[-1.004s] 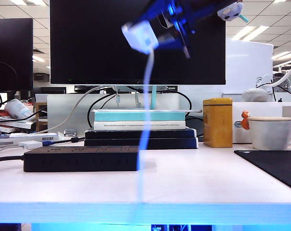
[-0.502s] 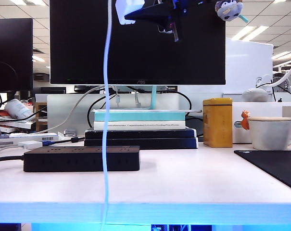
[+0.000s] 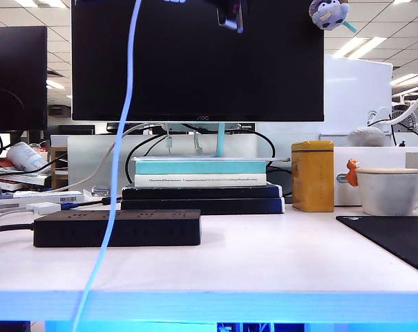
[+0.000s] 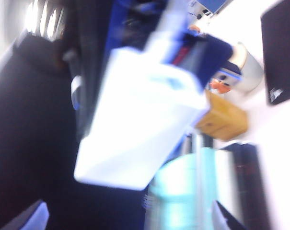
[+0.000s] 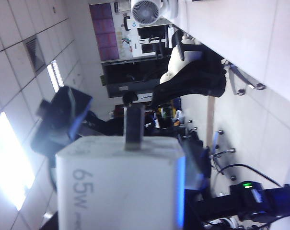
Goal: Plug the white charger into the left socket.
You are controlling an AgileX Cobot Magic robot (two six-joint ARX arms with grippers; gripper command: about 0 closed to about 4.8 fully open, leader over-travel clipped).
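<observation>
- the white charger (image 5: 118,184) fills the right wrist view, printed "65w", a metal prong (image 5: 133,125) sticking out of its end face; it sits right at the right gripper, whose fingers are not visible there, so whether they pinch it cannot be told.
- in the blurred left wrist view the white block (image 4: 140,120) hangs close before the camera; the left gripper's fingers cannot be made out, so their spread cannot be told.
- in the exterior view only a dark bit of arm (image 3: 229,14) shows at the top edge, in front of the monitor (image 3: 195,69).
- a thin white cable (image 3: 115,180) drops from the top edge past the black power strip (image 3: 117,228) on the table (image 3: 278,263).
- behind stand stacked books (image 3: 202,183), a yellow tin (image 3: 312,176) and a white mug (image 3: 392,190).
</observation>
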